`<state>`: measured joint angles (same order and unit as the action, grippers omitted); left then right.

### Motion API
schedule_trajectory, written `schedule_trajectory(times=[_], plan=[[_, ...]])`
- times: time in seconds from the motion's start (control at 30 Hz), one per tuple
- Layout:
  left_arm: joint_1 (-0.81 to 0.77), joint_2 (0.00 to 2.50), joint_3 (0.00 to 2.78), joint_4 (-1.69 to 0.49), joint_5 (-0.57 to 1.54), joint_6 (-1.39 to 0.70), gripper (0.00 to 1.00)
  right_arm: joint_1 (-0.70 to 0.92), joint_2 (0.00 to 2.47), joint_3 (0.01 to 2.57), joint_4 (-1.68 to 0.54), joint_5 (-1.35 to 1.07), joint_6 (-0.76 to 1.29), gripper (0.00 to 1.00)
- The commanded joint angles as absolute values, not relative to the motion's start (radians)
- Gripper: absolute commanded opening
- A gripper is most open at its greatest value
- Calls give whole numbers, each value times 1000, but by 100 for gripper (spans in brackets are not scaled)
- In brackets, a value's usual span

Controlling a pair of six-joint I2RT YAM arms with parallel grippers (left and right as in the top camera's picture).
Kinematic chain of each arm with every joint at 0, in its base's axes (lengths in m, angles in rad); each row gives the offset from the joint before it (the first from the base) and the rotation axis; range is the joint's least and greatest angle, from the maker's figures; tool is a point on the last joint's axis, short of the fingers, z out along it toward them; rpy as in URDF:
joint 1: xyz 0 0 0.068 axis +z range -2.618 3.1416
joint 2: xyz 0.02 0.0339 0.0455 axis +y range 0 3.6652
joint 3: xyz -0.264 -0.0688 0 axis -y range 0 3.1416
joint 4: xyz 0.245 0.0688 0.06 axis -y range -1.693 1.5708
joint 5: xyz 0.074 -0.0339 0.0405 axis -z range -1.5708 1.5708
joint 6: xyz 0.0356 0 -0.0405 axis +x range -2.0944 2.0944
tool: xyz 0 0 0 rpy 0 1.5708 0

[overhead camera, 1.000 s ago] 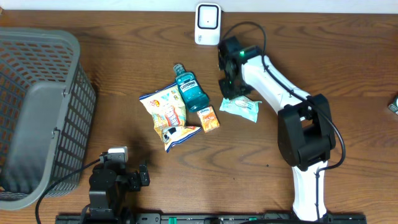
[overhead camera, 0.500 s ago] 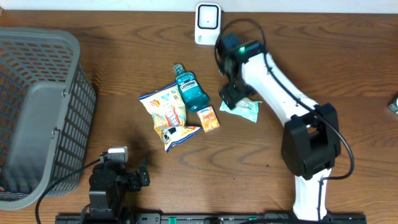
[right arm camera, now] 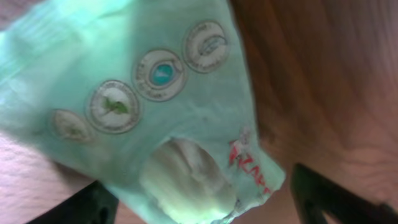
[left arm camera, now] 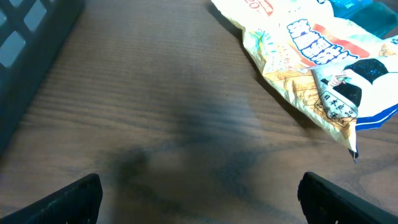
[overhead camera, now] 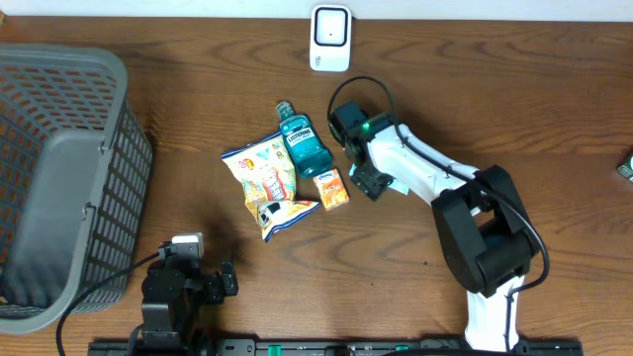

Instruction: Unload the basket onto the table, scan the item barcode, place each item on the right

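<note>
- Over at the left edge of the table (overhead camera: 198, 59) sits the grey mesh basket (overhead camera: 59, 178). Its grey floor and gridded walls are all that shows inside, and its left side runs out of the picture.
- Up at the back edge, the white scanner (overhead camera: 329, 38) stands well apart from the goods below it.
- Centre table now: a blue mouthwash bottle (overhead camera: 301, 144) lies with its cap toward the back, against a yellow snack bag (overhead camera: 262, 176). A small orange packet (overhead camera: 332, 188) lies just beside the bottle's base, and the snack bag's blue-edged lower end is folded over.
- Just right of the orange packet, the right gripper (overhead camera: 368, 181) is down over the pale green wipes packet (overhead camera: 398, 184). From above the arm covers nearly all of it, and only a sliver peeks out.
- The right wrist view is filled by that packet, with round emblems and red lettering too blurred to read.
- Its fingers (right arm camera: 336, 199) show only as dark tips in the bottom corners. They are spread wide with the packet's lower edge between them, clamping nothing. Whether the left tip brushes the wrapper, I cannot tell.
- Down at the near edge, the left gripper (left arm camera: 199, 199) has its fingers fully apart over bare wood, holding nothing.
- Its camera cuts off the snack bag and the bottle at the top right.
- At the far right edge, a small dark thing (overhead camera: 626, 166) is sliced by the frame and cannot be identified.
</note>
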<state>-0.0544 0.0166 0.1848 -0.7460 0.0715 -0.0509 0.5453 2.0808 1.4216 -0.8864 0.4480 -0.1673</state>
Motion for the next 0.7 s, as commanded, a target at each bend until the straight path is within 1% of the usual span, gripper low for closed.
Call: schedule_trajectory(times=[0.0, 0.03, 0.07, 0.13, 0.17, 0.2, 0.27, 0.4, 0.43, 0.5, 0.6, 0.67], plan=[[-58, 14, 181, -769, 59, -41, 98, 525, 2117, 1316, -838, 487, -181, 55], [-58, 14, 181, -769, 59, -41, 98, 520, 2117, 1298, -829, 483, -181, 46], [-58, 14, 181, -769, 59, -41, 98, 515, 2117, 1281, -825, 474, -181, 39], [-58, 14, 181, -769, 59, -41, 98, 508, 2117, 1261, -819, 454, -180, 19], [-58, 14, 181, -769, 59, -41, 98, 504, 2117, 1257, -818, 437, -176, 12], [-58, 14, 181, -769, 59, -41, 98, 500, 2117, 1257, -819, 403, -169, 7], [-58, 14, 181, -769, 59, -41, 98, 498, 2115, 1264, -830, 333, -159, 1], [-58, 14, 181, -769, 59, -41, 98, 498, 2096, 1345, -929, 84, -147, 1], [-58, 14, 181, -769, 59, -41, 98, 497, 2080, 1393, -985, -21, -155, 1], [-58, 14, 181, -770, 59, -41, 98, 492, 2059, 1460, -1062, -146, -186, 1], [-58, 14, 181, -769, 59, -41, 98, 469, 2027, 1539, -1164, -365, -294, 1], [-58, 14, 181, -769, 59, -41, 98, 442, 2006, 1557, -1217, -562, -422, 1]])
